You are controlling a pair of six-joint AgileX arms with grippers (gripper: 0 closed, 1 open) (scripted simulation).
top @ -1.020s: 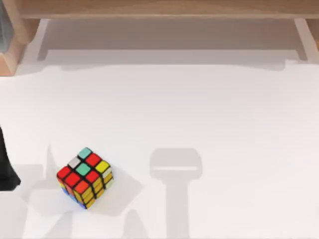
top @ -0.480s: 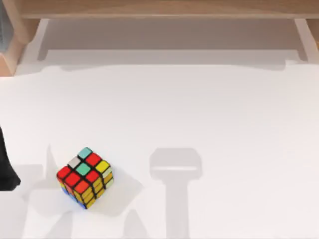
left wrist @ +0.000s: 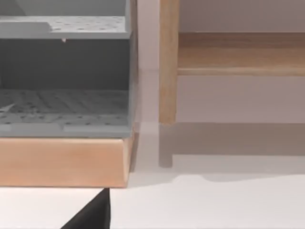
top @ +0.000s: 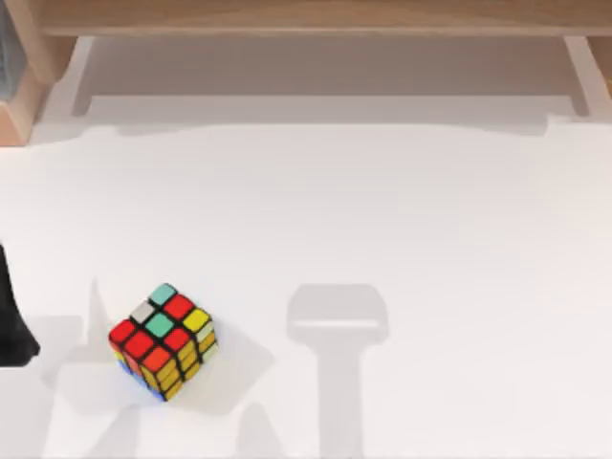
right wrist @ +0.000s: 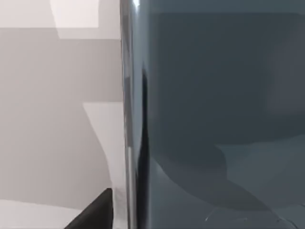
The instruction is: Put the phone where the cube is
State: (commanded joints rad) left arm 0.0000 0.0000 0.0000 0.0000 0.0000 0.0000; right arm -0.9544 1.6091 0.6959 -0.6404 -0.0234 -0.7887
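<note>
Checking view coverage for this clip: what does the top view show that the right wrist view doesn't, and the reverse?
Top view alone: the cube low on the white table's left half, a wooden shelf frame along the far edge, and a dark arm part at the left border. Right wrist view alone: the phone, a dark glossy slab seen close. Shared: white table surface with grey shadows.

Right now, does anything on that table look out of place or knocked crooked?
Little stands out. The cube sits turned at an angle to the table edges, near the left front. The phone looms right against the right wrist camera.
</note>
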